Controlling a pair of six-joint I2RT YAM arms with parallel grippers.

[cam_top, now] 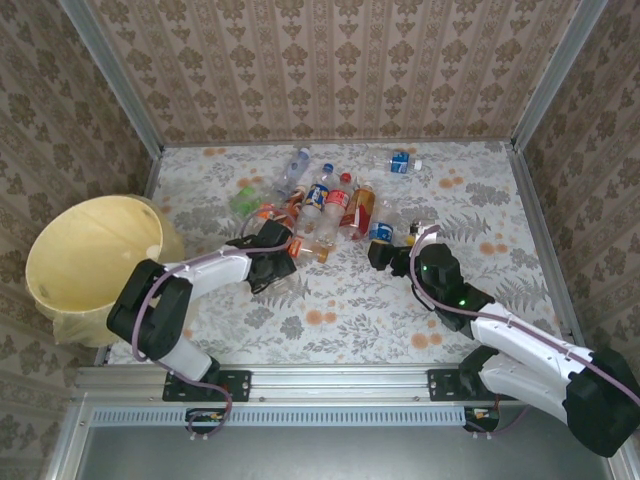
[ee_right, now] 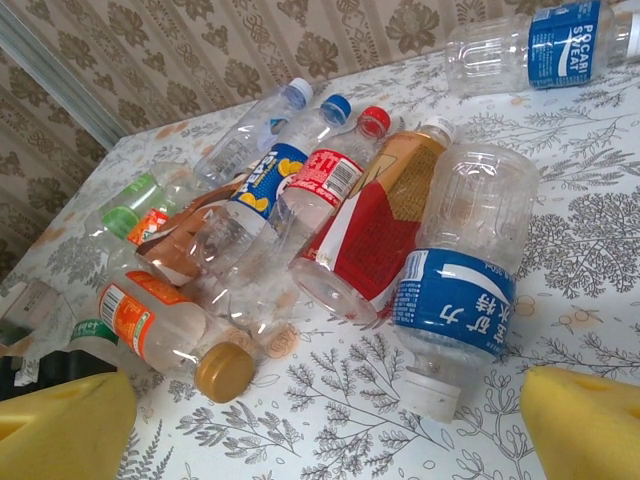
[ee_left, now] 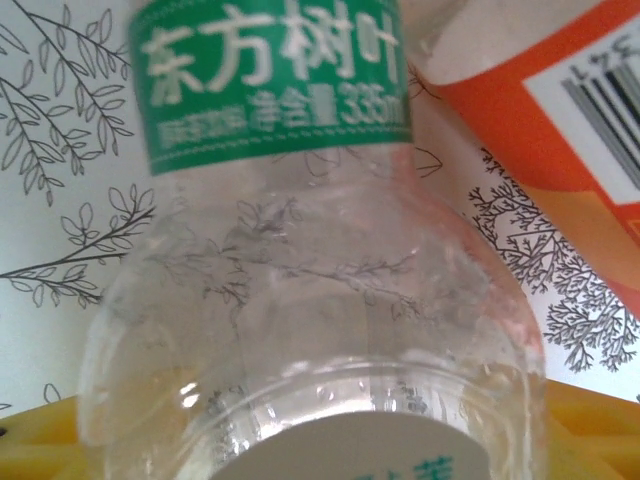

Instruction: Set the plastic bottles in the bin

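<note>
A heap of plastic bottles (cam_top: 322, 205) lies on the floral table mid-back. My left gripper (cam_top: 272, 262) is at the heap's near left edge. In the left wrist view a clear green-labelled bottle (ee_left: 300, 250) lies between its yellow fingers (ee_left: 595, 435), which stand wide apart, so the gripper (ee_left: 320, 445) is open around it. My right gripper (cam_top: 383, 254) is open just short of a blue-labelled bottle (ee_right: 455, 300) with a white cap, nothing between its fingers (ee_right: 60, 430). The pale yellow bin (cam_top: 95, 265) stands at the table's left edge.
A lone blue-labelled bottle (cam_top: 400, 162) lies apart near the back wall. An orange-labelled bottle (ee_right: 170, 325) with a gold cap lies left of the right gripper (ee_right: 330, 425). Patterned walls and metal posts enclose the table (cam_top: 480, 210).
</note>
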